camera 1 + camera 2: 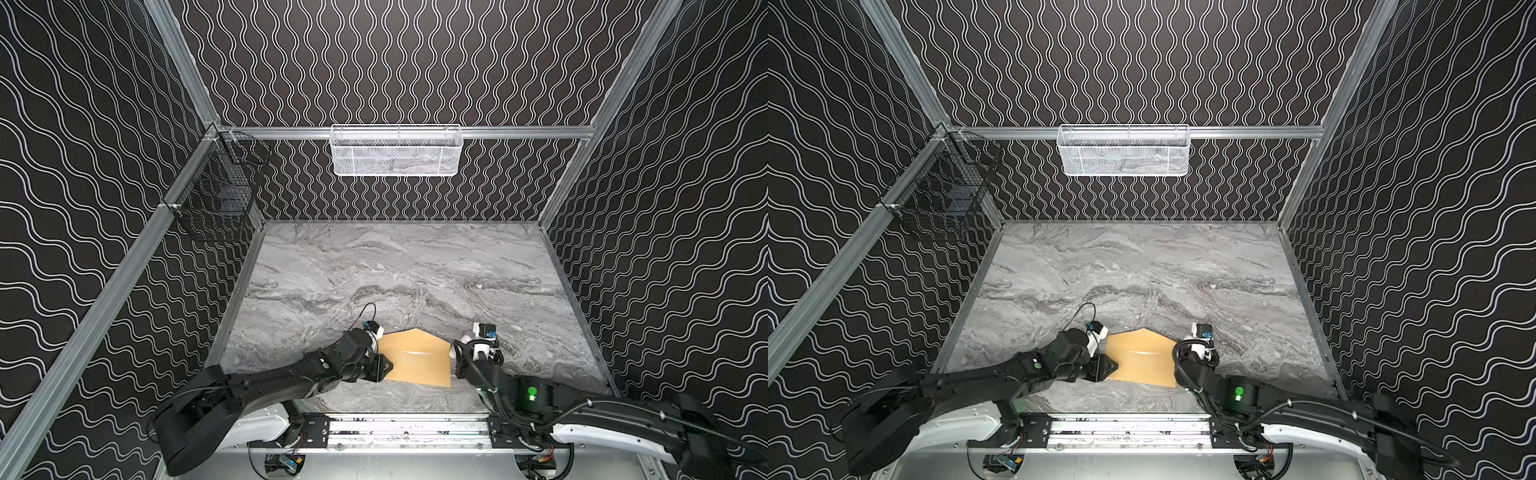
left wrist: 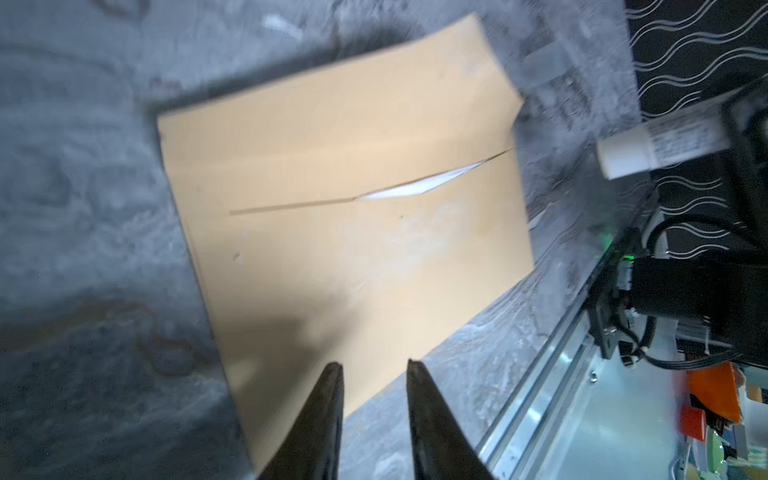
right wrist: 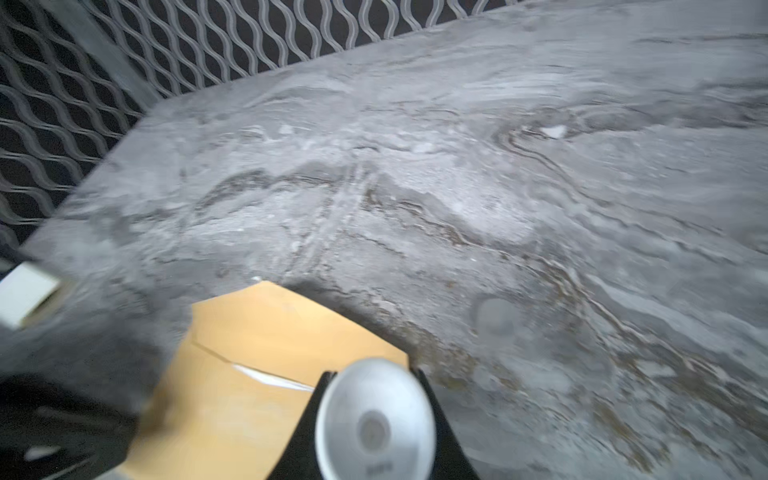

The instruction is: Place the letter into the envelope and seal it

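No legible text, tube [image 2: 648,145] print — blurred

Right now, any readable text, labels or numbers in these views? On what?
Nothing legible.
Label on the white cylinder: dark print, too blurred to read.
Mark on its end cap: near the rim, too blurred to read.
On the envelope: no writing visible.

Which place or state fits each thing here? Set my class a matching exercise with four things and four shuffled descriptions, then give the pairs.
Things
1. letter
2. white tube
3. left gripper
4. white mesh basket

Descriptions
A. hangs on the back rail
B. jaws apart, at an edge of the envelope
C. inside the envelope, only a white sliver showing
D. clamped in the right gripper

Pairs: 1-C, 2-D, 3-B, 4-A
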`<action>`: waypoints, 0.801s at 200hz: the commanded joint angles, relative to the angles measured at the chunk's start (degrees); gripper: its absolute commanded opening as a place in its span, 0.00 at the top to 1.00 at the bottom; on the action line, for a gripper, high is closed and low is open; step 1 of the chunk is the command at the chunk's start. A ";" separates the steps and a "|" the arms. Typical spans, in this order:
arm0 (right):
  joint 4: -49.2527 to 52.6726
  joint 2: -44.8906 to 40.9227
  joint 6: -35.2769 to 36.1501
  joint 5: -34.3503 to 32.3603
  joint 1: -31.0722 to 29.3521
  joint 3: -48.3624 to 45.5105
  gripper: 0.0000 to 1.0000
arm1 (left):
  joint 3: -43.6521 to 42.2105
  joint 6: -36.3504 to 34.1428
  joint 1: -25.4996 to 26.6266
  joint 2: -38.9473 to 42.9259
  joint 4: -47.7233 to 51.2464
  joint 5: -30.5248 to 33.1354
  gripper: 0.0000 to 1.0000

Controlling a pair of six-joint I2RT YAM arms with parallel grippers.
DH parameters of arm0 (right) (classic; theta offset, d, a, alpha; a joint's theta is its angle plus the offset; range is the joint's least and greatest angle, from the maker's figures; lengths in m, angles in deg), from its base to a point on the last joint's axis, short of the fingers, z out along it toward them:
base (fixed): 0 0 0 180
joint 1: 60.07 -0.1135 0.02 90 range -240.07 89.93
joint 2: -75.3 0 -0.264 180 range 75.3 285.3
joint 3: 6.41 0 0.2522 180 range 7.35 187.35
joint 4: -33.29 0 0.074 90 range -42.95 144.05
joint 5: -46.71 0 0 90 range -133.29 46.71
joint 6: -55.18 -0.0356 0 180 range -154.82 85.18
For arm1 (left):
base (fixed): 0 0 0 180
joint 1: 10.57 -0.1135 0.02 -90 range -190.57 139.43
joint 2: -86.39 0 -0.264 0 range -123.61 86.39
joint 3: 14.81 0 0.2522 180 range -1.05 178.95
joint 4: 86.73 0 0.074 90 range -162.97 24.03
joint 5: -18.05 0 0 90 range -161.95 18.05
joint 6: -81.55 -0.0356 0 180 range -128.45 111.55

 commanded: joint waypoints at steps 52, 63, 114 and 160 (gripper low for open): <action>-11.77 -6.68 16.30 36.55 10.81 0.99 1.00 | 8.38 -18.17 3.54 6.78 -2.08 -9.03 0.59; -13.19 -5.36 16.61 38.96 11.36 1.73 1.00 | 9.42 -20.68 5.14 6.04 -3.04 -10.14 0.58; -16.07 -0.17 16.84 46.45 12.08 4.95 1.00 | 11.41 -25.98 9.58 1.95 -5.62 -9.55 0.56; -19.29 0.31 15.20 50.08 12.64 5.09 1.00 | 11.99 -26.72 9.77 2.58 -8.27 -5.02 0.56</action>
